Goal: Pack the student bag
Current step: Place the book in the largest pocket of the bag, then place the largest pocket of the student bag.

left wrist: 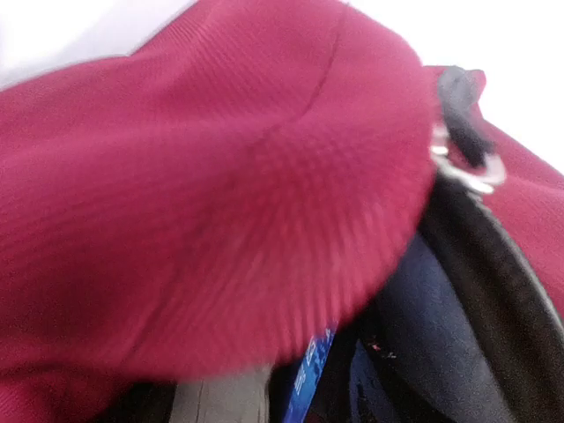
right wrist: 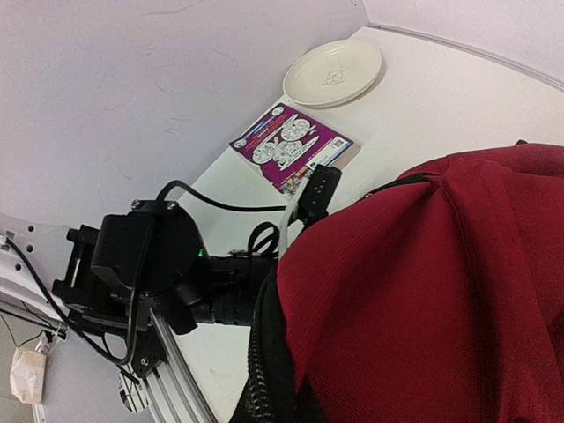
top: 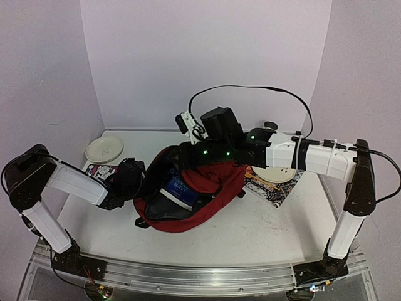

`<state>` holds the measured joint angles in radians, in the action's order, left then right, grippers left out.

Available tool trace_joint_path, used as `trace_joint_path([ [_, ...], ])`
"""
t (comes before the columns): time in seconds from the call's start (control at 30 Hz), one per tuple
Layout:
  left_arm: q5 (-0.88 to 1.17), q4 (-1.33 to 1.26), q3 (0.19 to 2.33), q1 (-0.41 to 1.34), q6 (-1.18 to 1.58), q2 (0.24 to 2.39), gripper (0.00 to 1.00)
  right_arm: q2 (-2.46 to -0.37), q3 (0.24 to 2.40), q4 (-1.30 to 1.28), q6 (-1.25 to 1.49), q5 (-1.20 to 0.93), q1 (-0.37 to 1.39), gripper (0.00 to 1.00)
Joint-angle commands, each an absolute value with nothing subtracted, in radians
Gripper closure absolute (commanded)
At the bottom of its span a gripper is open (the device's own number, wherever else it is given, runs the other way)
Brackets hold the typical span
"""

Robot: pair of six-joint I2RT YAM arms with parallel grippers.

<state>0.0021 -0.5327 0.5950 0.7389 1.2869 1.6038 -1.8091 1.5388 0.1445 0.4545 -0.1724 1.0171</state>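
Left arm (top: 69, 182): is being stretched from the lower left of the top view towards the centre, above the table (top: 250, 235).
White plate (top: 104, 149): is being seen at the upper left of the table, near the back wall, apart from the bag.
Purple booklet (top: 100, 170): is being partly covered by the left arm, just below the white plate. In the right wrist view its cartoon cover is being shown whole.
Left gripper (top: 135, 179): is being held against the left edge of the bag. Its fingers are being hidden by dark parts and fabric, so spread or pressed together cannot be told.
Student bag (top: 210, 185): is being laid at the centre of the table, between the two arms, with its mouth opened towards the lower left. The left wrist view is being filled by its red fabric.
Zipper pull (left wrist: 463, 167): is being seen at the right edge of the left wrist view, a metal ring on the black zipper band.
Blue item (top: 178, 188): is being seen inside the mouth. Its white lettering is too small to read.
Right gripper (top: 188, 152): is being held over the bag's upper edge, jaws pressed together. Whether fabric is being pinched cannot be told.
Second plate (top: 276, 174): is being rested on a printed magazine (top: 270, 193) just right of the bag, partly covered by the right arm (top: 313, 158).
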Motion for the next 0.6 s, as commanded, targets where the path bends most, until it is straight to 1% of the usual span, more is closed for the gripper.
trace_joint_path([
  [0.0, -0.037, -0.575, 0.573, 0.741, 1.248, 1.503, 0.32, -1.742, 1.517, 0.201, 0.478, -0.148, 1.011, 1.0],
  [0.07, -0.028, -0.554, 0.566, 0.741, 1.234, 1.476, 0.3, -1.745, 1.501, 0.201, 0.495, -0.144, 0.999, 1.0],
  [0.2, -0.008, -0.483, 0.567, 0.741, 1.189, 1.411, 0.21, -1.751, 1.463, 0.201, 0.529, -0.131, 0.964, 1.0],
  [0.4, -0.009, -0.288, 0.572, 0.741, 1.112, 1.292, 0.13, -1.793, 1.423, 0.202, 0.587, -0.133, 0.917, 1.0],
  [0.57, -0.03, -0.054, 0.618, 0.739, 1.041, 1.221, 0.06, -1.861, 1.412, 0.202, 0.613, -0.131, 0.887, 1.0],
])
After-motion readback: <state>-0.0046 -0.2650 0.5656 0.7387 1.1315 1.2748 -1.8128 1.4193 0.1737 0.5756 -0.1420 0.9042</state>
